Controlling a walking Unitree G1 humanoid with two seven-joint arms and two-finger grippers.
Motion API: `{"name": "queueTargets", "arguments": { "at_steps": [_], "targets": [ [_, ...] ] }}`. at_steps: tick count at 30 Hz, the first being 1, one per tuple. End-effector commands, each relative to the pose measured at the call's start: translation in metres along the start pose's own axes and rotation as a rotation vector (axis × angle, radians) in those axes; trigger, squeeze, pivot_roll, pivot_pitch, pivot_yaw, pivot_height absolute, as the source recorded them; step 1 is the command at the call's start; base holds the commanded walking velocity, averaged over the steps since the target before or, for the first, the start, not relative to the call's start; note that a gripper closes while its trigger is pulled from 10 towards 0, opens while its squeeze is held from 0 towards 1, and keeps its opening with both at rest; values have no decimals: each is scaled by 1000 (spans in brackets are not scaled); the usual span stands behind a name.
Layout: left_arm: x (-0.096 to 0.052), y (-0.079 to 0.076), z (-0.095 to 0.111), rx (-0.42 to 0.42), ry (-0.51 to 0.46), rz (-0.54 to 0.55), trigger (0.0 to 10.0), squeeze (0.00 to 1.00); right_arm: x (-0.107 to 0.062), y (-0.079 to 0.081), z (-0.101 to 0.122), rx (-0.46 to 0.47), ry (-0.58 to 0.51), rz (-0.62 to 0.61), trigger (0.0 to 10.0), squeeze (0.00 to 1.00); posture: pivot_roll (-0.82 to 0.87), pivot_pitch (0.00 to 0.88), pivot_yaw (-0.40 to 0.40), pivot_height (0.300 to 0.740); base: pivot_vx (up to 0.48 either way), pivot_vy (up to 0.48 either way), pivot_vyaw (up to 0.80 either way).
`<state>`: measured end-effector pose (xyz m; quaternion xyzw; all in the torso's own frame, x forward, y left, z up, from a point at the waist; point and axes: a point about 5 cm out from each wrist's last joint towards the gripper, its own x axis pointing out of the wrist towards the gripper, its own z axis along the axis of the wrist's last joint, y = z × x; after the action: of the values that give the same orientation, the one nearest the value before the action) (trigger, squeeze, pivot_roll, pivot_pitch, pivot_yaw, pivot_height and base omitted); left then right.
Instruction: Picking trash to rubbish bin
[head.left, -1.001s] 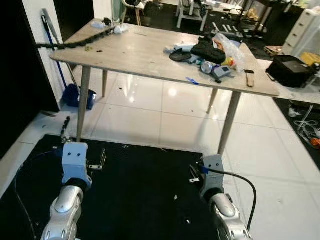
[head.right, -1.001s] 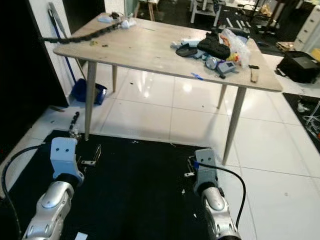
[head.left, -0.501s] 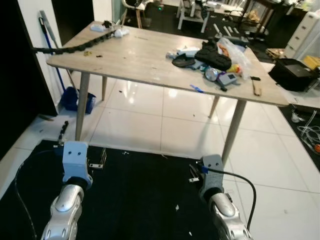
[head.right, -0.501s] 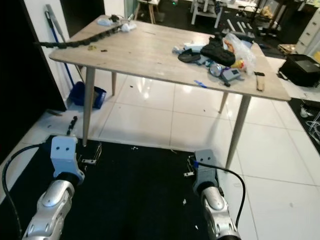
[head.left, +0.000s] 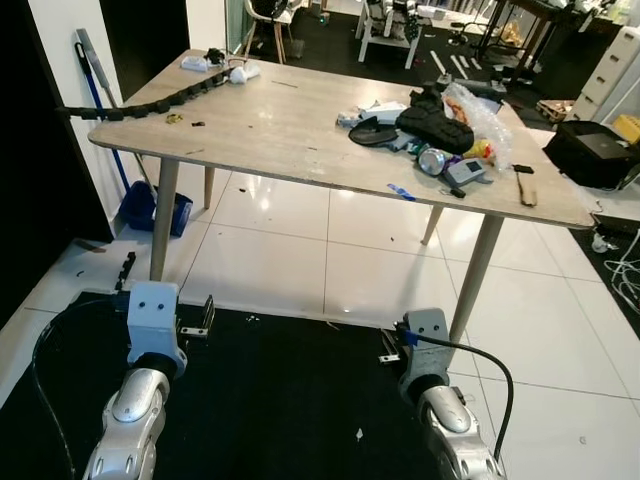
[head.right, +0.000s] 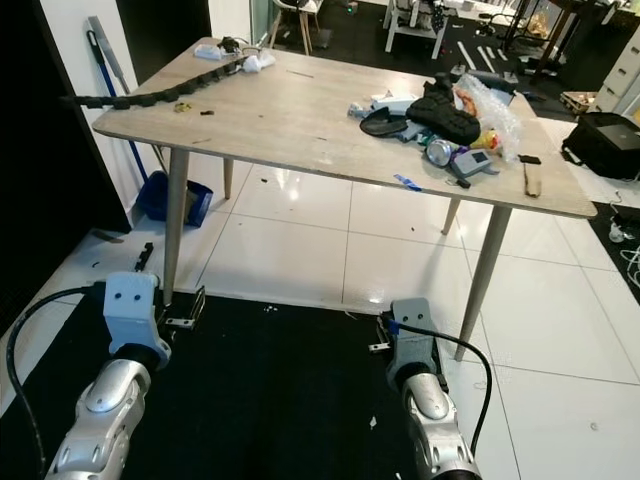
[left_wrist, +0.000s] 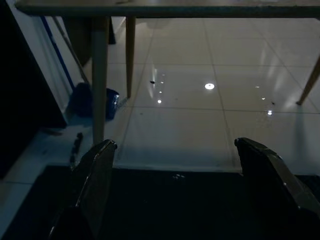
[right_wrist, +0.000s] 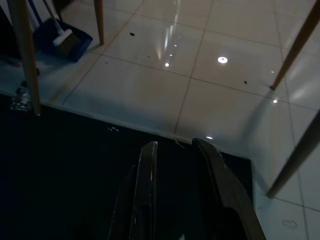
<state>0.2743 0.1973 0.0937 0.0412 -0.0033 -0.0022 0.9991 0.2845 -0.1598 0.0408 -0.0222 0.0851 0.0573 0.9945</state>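
A wooden table (head.left: 280, 130) stands ahead of me. On its right half lies a heap of litter: a clear plastic bag (head.left: 472, 103), a black cloth (head.left: 436, 113), a silver can (head.left: 433, 160) and a blue scrap (head.left: 402, 191) near the front edge. A small white scrap (head.left: 358, 434) lies on the black mat (head.left: 280, 400) between my arms. Both arms are held low over the mat. My left gripper (left_wrist: 175, 145) is open and empty. My right gripper (right_wrist: 175, 145) has its fingers close together with nothing between them.
A black cable chain (head.left: 150, 100) runs along the table's left edge. Under that corner sits a blue dustpan (head.left: 150, 205) with a broom against the wall. A black case (head.left: 590, 150) rests on the floor at the right. White tiles stretch under the table.
The whole view has shifted: the table sits lower in the picture and more of the room behind it shows. Both arms hold the same pose.
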Motion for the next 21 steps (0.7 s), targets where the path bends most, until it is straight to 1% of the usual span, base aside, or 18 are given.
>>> {"name": "queueTargets", "arguments": {
  "at_steps": [1,16,19,21],
  "targets": [
    [-1,-3,-3,4,18,-16,10000,0,-3,-6,-4,5,20,-19,10000,0,16,76,-85,740,281,0,0],
    [-1,-4,-3,3,17,-23,10000,0,-4,-4,-2,15,5,-3,10000,0,16,73,-85,740,284,0,0],
    [-1,-4,-3,4,16,-23,10000,0,-3,-4,1,14,-5,2,10000,0,16,73,-85,740,281,0,0],
    [0,-4,-2,4,13,-23,10000,0,-1,-4,8,1,-42,-1,10000,0,16,71,-85,740,285,0,0]
  ]
}}
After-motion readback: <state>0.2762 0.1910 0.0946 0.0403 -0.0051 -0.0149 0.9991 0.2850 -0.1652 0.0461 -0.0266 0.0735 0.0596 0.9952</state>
